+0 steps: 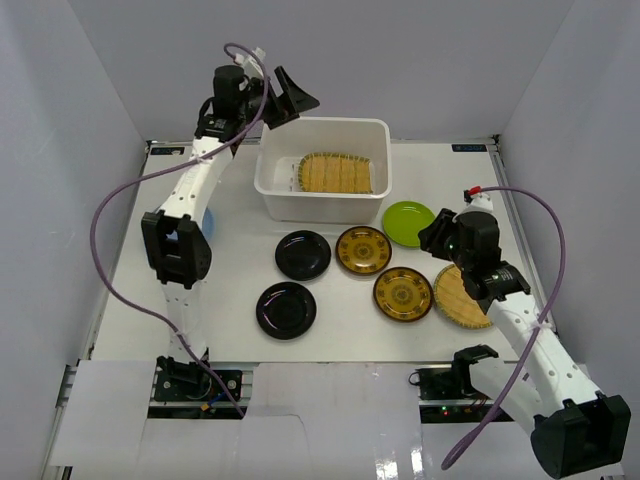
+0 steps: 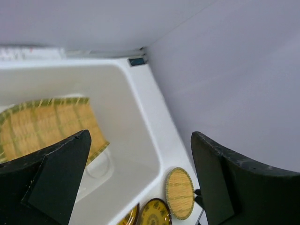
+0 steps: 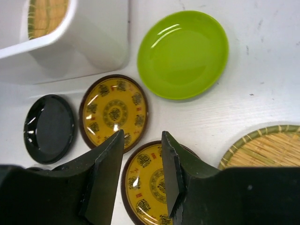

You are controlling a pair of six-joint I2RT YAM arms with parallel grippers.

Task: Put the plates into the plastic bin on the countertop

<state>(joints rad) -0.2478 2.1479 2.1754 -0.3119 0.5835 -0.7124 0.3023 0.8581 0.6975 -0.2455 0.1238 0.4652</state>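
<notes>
Above the plastic bin (image 1: 320,206), left hand (image 2: 140,136) hangs released.
Right hand (image 3: 142,136) empty, barely parted; it could slip off the patterned plate's (image 3: 146,185) shallow rim.

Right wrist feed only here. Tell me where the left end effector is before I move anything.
Observer: The left end effector hangs open over the far left corner of the plastic bin.
Operator: Report what is in the bin.
Observer: One woven plate, apparently lying tilted. Nothing else shows inside.
Operator: Name a plate outside my frame.
Observer: A light blue plate lies left of the bin, mostly hidden by the left arm.
</notes>
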